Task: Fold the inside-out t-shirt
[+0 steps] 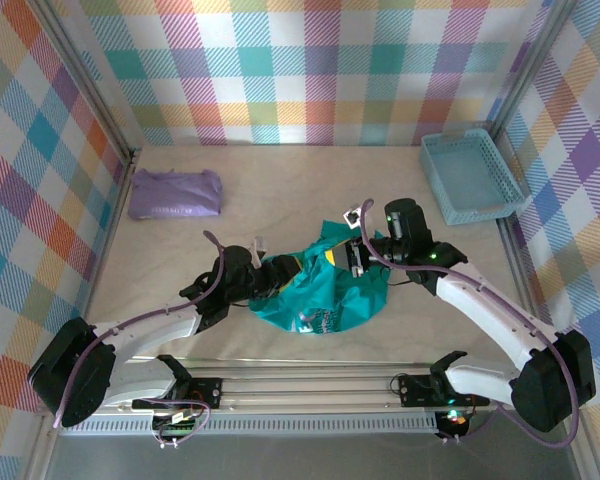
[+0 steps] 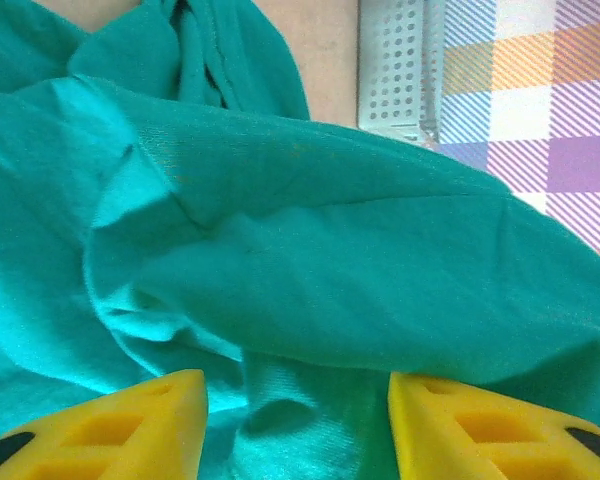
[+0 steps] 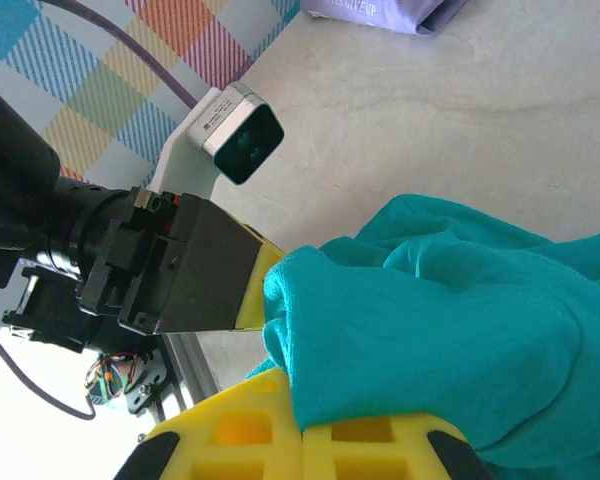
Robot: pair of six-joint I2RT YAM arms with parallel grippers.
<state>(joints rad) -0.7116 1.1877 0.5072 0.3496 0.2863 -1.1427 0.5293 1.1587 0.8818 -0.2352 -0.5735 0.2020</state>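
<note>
The inside-out t-shirt (image 1: 320,295) lies bunched in a teal heap at the table's middle, a small pale print on its near side. My left gripper (image 1: 288,270) reaches into the heap from the left. In the left wrist view its yellow fingers (image 2: 130,425) stand apart, with a loose fold of the t-shirt (image 2: 310,250) between and above them, not pinched. My right gripper (image 1: 353,257) sits at the heap's far right side. Its two pads (image 3: 240,440) meet, shut on an edge of the t-shirt (image 3: 440,330) that drapes over them. One finger of the left gripper (image 3: 248,295) touches that same bunch.
A folded lavender garment (image 1: 175,193) lies at the back left. A light blue basket (image 1: 470,178) stands at the back right, with its perforated wall (image 2: 400,65) in the left wrist view. Plaid walls enclose the table on three sides, and a metal rail (image 1: 310,385) runs along the near edge.
</note>
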